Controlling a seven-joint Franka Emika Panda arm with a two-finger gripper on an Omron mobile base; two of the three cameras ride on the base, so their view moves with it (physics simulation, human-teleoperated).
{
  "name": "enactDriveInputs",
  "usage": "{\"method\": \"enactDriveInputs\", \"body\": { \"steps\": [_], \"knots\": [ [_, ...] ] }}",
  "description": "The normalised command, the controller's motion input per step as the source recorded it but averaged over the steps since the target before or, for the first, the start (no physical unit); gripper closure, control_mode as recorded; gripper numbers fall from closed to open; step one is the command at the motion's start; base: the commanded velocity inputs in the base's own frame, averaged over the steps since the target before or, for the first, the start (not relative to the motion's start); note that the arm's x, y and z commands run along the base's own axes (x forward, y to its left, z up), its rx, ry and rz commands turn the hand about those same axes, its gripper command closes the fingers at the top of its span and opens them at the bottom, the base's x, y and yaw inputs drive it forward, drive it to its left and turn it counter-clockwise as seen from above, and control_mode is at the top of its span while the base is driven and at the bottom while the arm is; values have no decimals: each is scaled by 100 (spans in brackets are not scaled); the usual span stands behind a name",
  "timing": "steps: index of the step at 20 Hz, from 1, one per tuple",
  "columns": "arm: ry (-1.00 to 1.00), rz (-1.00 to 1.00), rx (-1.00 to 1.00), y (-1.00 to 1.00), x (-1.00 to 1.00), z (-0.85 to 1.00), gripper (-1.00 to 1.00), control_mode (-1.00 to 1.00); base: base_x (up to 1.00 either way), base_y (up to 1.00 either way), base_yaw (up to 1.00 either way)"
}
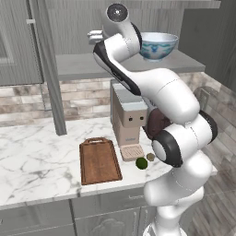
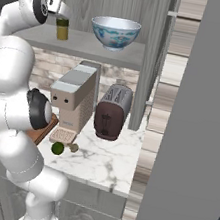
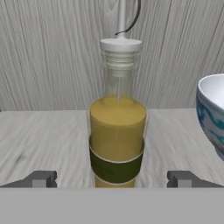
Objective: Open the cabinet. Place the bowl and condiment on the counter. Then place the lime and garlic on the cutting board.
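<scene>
Hand view: my gripper (image 3: 111, 179) is spread wide, gripping nothing, a fingertip (image 3: 40, 179) either side of the bottle (image 3: 117, 140) on the cabinet shelf (image 3: 43, 140).

No readable text, label, brand, number or sign appears anywhere. The dark band around the condiment (image 3: 117, 164) is plain, with no lettering. The blue-and-white outside of the bowl (image 2: 115, 33) carries only a pattern, not writing.
</scene>
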Motion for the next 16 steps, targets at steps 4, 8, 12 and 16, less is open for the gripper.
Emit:
{"method": "enactDriveInputs", "body": {
  "steps": [4, 8, 12, 16],
  "knots": [
    [0, -2, 0, 0, 0, 0, -100, -100, 0, 0, 0],
    [0, -6, 0, 0, 0, 0, -100, -100, 0, 0, 0],
    [0, -9, 0, 0, 0, 0, -100, -100, 0, 0, 0],
    [1, -9, 0, 0, 7, 0, -100, -100, 0, 0, 0]
  ]
}}
